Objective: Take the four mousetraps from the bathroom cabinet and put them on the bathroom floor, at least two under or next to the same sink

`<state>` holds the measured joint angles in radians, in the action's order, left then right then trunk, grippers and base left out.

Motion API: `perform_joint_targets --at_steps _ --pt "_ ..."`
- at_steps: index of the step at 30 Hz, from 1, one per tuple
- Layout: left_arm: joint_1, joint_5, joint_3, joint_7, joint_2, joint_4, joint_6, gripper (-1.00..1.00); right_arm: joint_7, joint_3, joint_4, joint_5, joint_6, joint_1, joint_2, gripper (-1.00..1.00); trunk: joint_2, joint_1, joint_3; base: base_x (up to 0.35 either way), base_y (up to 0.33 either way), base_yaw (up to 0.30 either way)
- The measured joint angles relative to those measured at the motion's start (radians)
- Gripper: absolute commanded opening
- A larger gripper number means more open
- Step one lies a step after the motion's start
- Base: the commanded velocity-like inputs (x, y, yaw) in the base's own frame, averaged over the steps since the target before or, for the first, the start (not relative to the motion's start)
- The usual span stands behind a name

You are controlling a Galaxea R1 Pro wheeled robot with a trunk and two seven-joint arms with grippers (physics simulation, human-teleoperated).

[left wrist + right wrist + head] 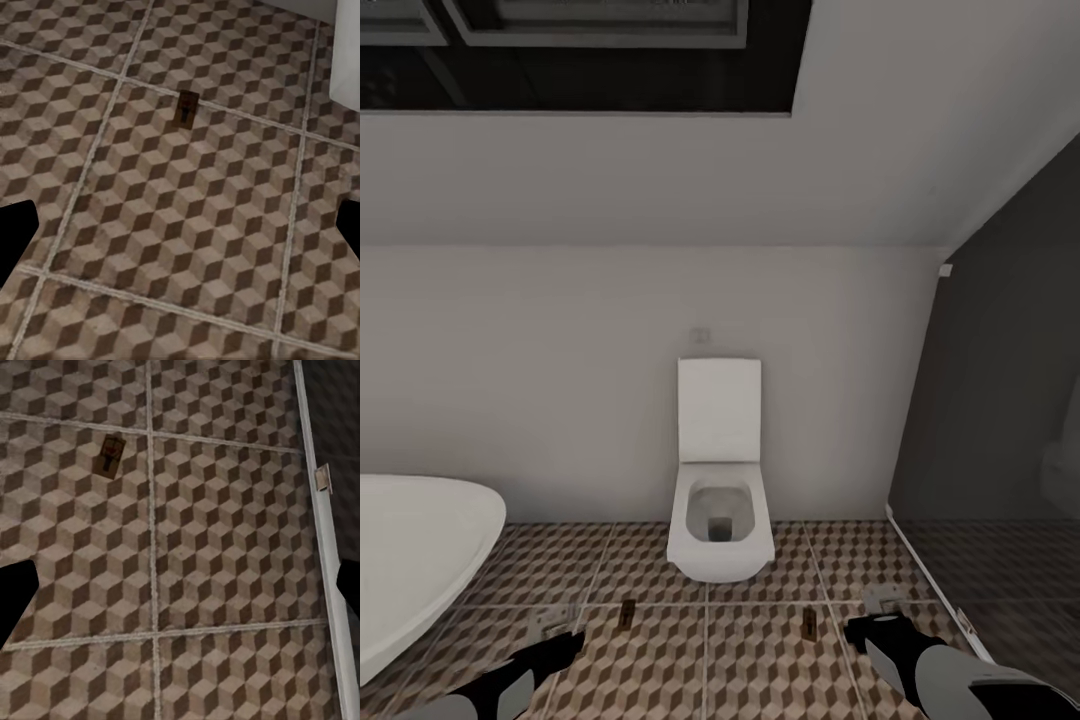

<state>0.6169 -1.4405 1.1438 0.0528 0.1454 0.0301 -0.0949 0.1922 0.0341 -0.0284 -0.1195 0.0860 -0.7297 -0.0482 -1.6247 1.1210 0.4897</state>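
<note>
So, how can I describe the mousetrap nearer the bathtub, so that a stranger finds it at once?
Find the white toilet at the back wall, then look at the patterned floor tiles in front of it. Two small dark brown boards lie there; this mousetrap is the one toward the bathtub, while the other mousetrap lies toward the dark glass wall.

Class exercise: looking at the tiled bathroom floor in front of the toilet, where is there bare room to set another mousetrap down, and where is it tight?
The widest free patch of bathroom floor lies between the left mousetrap and right mousetrap, in front of the toilet. Another strip runs between the bathtub and toilet. It is tighter by the right gripper, close to the glass partition's white base rail.
</note>
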Motion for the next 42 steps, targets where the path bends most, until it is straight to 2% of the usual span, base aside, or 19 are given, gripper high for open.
perform_joint_targets --at_steps 8,20,25,33,42 --pt "-0.04 0.0 0.0 0.0 0.0 0.0 0.001 1.0 -0.002 0.001 -0.002 0.001 -0.025 0.008 -0.001 1.0 0.056 -0.031 -0.025 0.0 0.0 0.0" --pt "-0.153 0.001 0.002 0.001 -0.002 0.004 -0.002 1.0 -0.005 0.0 -0.002 0.0 -0.047 0.199 0.0 1.0 0.14 -0.077 -0.062 0.0 0.0 0.0" --pt "-0.182 0.001 0.003 0.001 -0.008 0.005 -0.001 1.0 -0.009 0.001 -0.002 -0.001 -0.061 0.244 0.001 1.0 0.175 -0.096 -0.078 0.0 0.0 0.0" --pt "-0.219 0.002 0.002 0.0 -0.034 0.002 0.002 1.0 -0.012 0.001 -0.001 -0.002 -0.102 0.335 0.001 1.0 0.231 -0.127 -0.103 0.0 0.0 0.0" --pt "-0.273 0.007 0.003 0.001 -0.043 0.0 0.004 1.0 -0.013 0.001 -0.001 -0.001 -0.144 0.432 0.001 1.0 0.294 -0.161 -0.132 0.0 0.0 0.0"
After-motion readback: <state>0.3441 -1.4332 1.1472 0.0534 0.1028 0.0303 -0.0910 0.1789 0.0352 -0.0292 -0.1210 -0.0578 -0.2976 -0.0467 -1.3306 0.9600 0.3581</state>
